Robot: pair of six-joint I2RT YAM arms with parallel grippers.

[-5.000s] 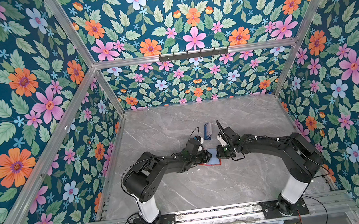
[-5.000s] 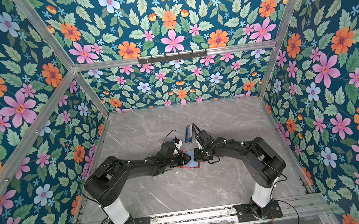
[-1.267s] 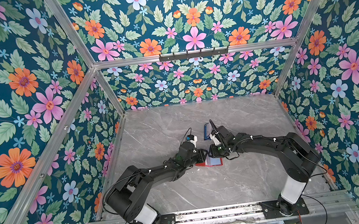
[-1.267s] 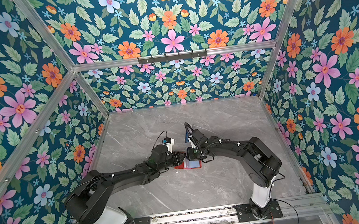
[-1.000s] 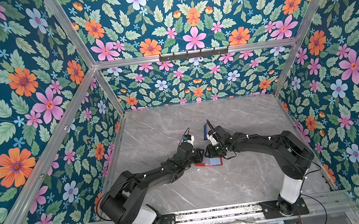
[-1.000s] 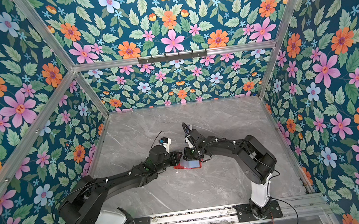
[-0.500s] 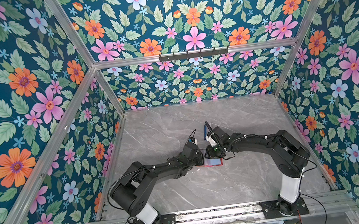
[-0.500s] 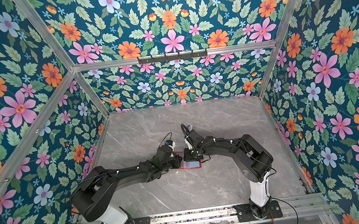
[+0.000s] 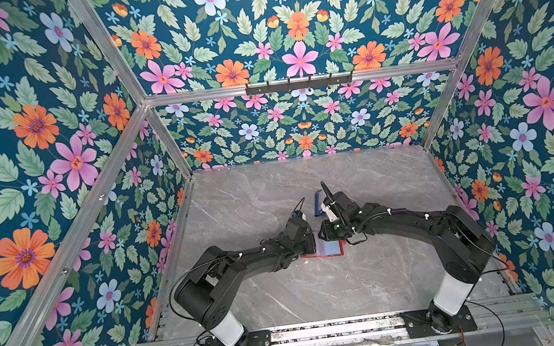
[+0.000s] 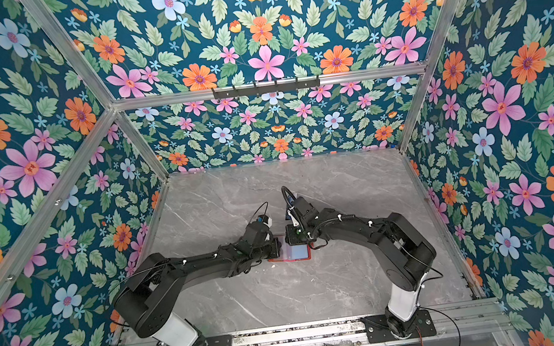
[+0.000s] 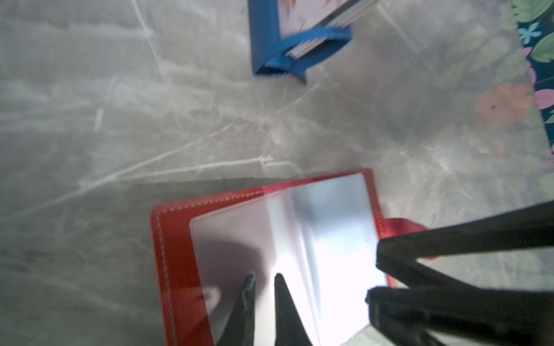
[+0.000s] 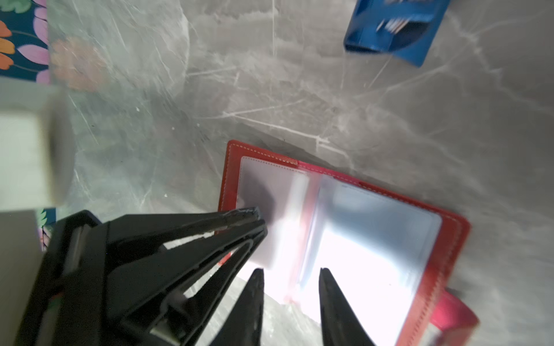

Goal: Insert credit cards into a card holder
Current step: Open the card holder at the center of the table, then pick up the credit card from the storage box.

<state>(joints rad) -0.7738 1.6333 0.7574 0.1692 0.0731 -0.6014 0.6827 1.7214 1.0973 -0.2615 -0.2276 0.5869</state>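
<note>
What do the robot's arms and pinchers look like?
The left arm and right arm are chunky black tubes standing on white posts. Thin black cables run along them, tied with small white clips. The left gripper and right gripper each have two black, pointed fingers.

The matte-black jointed left arm (image 9: 250,258) and its right twin (image 9: 414,220) are showing white cylindrical bases (image 9: 229,329), thin black cables (image 9: 356,242) looping alongside.
</note>
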